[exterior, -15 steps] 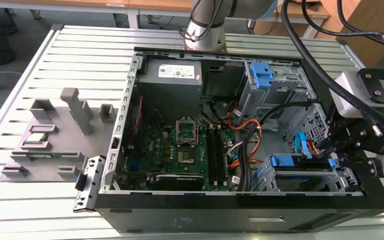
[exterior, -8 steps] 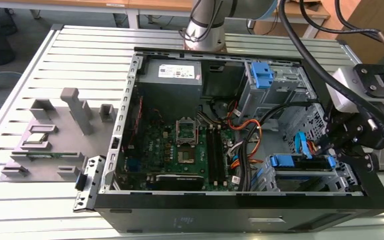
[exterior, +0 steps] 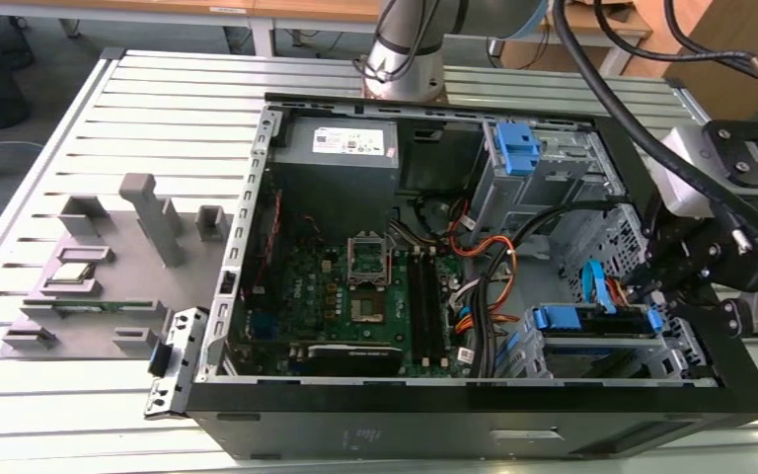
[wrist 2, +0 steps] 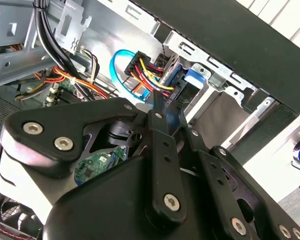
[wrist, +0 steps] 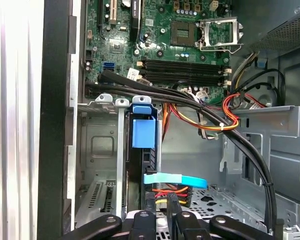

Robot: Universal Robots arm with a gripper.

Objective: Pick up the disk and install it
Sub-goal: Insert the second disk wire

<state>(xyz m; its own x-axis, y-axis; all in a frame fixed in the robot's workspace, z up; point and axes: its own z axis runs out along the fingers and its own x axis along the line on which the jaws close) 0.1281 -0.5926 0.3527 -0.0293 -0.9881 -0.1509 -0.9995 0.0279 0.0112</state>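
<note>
The disk (exterior: 592,321) stands on edge in the drive cage at the case's front corner, on the exterior view's right, with its blue rail and tab (wrist: 143,133) uppermost. A light-blue data cable (wrist: 175,179) and a red-yellow power plug (wrist 2: 150,75) sit at its end. My gripper (exterior: 655,288) hangs over that end of the cage. In both wrist views the gripper (wrist: 172,201) is slightly open, with its tip (wrist 2: 156,104) right at the plug and nothing held between the fingers.
The open black case (exterior: 485,434) lies on a slatted table. Inside are the motherboard (exterior: 352,286), the grey power-supply box (exterior: 340,148), a second blue-railed cage (exterior: 517,148) and thick black cables (wrist: 209,112). A grey parts fixture (exterior: 90,267) stands at the exterior view's left.
</note>
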